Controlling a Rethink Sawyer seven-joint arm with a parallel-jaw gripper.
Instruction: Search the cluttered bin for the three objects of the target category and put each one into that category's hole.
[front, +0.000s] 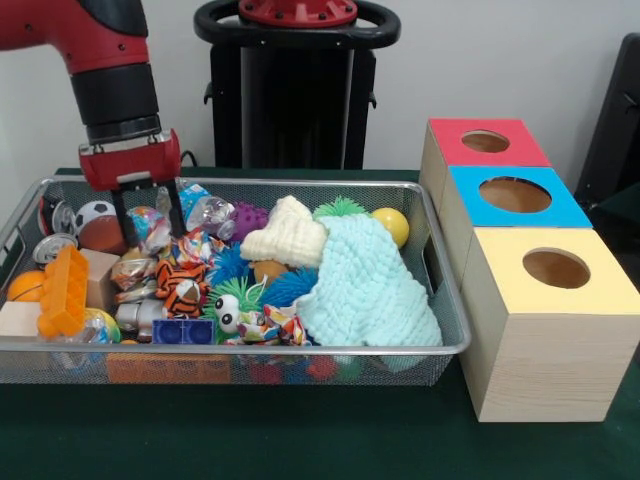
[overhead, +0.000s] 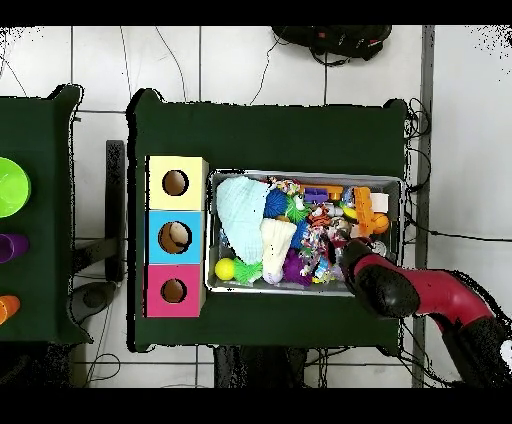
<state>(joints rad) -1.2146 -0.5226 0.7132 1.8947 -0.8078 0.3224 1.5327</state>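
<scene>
The wire mesh bin (front: 300, 347) sits on the green table, full of toys; it also shows in the overhead view (overhead: 300, 176). My gripper (front: 148, 213) is at the bin's far left in the front view. Its fingers (front: 120, 218) are open and reach down on both sides of a clear crinkled bottle with a multicolour label (front: 148, 226). A second clear bottle with a blue label (front: 210, 212) lies just right of the gripper. A third crinkled clear item (front: 130, 270) lies in front of it. The blue-topped box's hole (front: 515, 194) is to the right of the bin, and shows in the overhead view (overhead: 174, 237).
A mint knitted cloth (front: 365, 285) and a cream cloth (front: 287, 235) cover the bin's right half. A metal can (front: 52, 247), an orange toy brick (front: 62, 290) and a tiger-striped toy (front: 185, 280) crowd the gripper. Red-topped (front: 485, 142) and yellow-topped (front: 555, 268) boxes flank the blue one.
</scene>
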